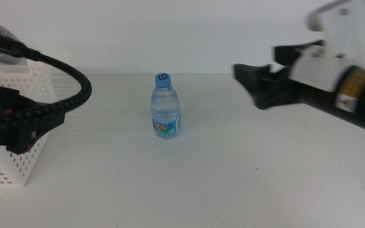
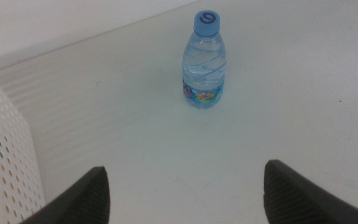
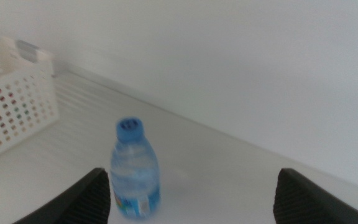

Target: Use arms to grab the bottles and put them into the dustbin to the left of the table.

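Mid-table: water bottle (image 1: 166,106) upright.

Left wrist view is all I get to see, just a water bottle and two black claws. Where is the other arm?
Observer: The right gripper hangs in the air to the right of the water bottle, apart from it, jaws open.
Operator: What colour is the stuff in the basket?
Observer: In the right wrist view, red shows through the holes of the dustbin.
Operator: Is anything on its rim?
Observer: Yes, a grey tab sits on the rim.
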Tool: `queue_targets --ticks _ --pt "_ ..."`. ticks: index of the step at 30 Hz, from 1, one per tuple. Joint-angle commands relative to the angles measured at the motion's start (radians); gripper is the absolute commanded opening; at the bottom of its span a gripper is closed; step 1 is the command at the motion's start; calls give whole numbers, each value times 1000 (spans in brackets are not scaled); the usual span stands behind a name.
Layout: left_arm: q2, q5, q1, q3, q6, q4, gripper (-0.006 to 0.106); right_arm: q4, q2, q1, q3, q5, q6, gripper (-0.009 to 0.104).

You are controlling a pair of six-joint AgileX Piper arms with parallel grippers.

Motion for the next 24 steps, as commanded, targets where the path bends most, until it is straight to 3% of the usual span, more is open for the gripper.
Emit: queue_targets --ticks 1,4,9,12,17,20,24 --pt "-9 -57 -3 -27 -12 -25 76 76 -111 -14 15 42 -72 71" --pt "-9 -57 -3 -27 -12 -25 76 135 -212 -51 78 82 -126 71" --pt "-9 -57 -3 -27 -12 -25 76 167 -381 -129 171 102 -128 71" --pt "-9 -57 -3 -27 -12 -25 76 233 -472 -132 197 189 -128 69" --pt "-9 -57 -3 -27 -12 -25 76 310 -612 -76 207 365 -225 66" --pt "-9 -57 -3 -27 -12 -25 76 385 -671 -10 207 403 -316 65" --pt "-9 -57 -3 -27 -12 -25 76 424 -695 82 207 451 -392 65"
